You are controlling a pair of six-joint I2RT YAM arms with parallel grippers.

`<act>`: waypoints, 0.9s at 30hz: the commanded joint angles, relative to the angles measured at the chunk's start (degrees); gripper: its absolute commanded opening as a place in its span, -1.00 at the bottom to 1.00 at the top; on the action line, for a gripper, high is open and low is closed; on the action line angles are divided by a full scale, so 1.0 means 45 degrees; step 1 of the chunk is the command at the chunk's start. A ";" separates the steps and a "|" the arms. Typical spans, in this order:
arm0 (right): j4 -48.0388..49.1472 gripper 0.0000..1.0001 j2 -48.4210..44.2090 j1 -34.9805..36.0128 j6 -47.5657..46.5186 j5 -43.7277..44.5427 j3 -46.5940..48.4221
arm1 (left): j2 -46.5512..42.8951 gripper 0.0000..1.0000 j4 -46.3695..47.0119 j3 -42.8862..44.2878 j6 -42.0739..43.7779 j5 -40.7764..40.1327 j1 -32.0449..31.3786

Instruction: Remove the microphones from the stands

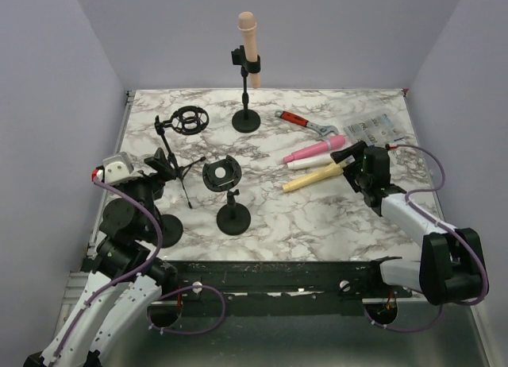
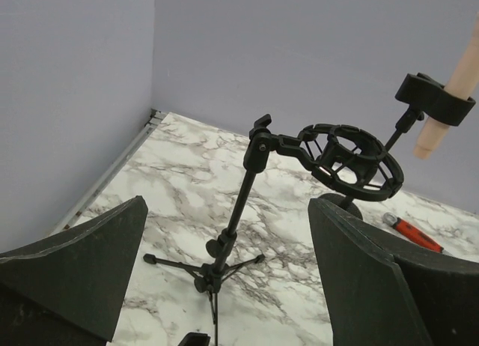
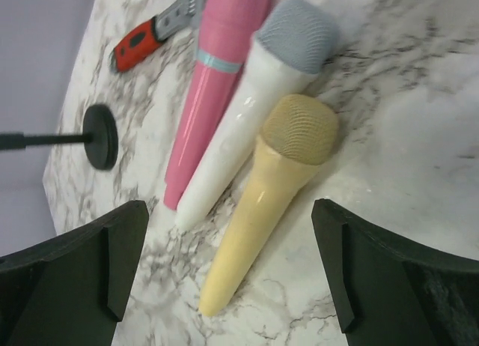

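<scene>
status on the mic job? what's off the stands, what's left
Done: the pink microphone, white microphone and yellow microphone lie side by side on the table; the tripod stand and the short round-base stand are empty. In hand: nothing; the right hand is open over the yellow one, the left hand open facing the tripod stand. Left: the peach microphone sits clipped in the tall stand at the back.

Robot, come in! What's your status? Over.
Both grippers open, empty. Yellow microphone on table by right gripper. Peach microphone clipped in far stand. Shock-mount tripod near left gripper.
</scene>
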 commanded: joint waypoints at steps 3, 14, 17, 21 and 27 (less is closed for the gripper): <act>0.0877 1.00 0.1272 -0.0066 -0.4680 -0.6321 0.1463 | 0.0404 0.82 0.0193 0.0314 0.0989 0.0465 0.0156; 0.2959 1.00 0.0397 -0.0058 -0.4622 -0.8932 0.0332 | 0.3125 0.90 -0.4329 0.3250 0.0794 0.4218 0.1938; 0.2843 1.00 -0.0141 -0.0039 -0.4646 -0.8967 0.0200 | 0.3788 0.89 -0.5291 0.3744 0.0264 0.6518 0.3424; 0.2452 1.00 -0.0198 -0.0017 -0.4683 -0.9041 0.0394 | 0.4789 0.82 -0.5846 0.4022 0.0182 0.8542 0.4579; 0.2326 1.00 -0.0615 0.0106 -0.4575 -0.9378 0.0495 | 0.6152 0.76 -0.4449 0.3396 0.1142 1.0505 0.5826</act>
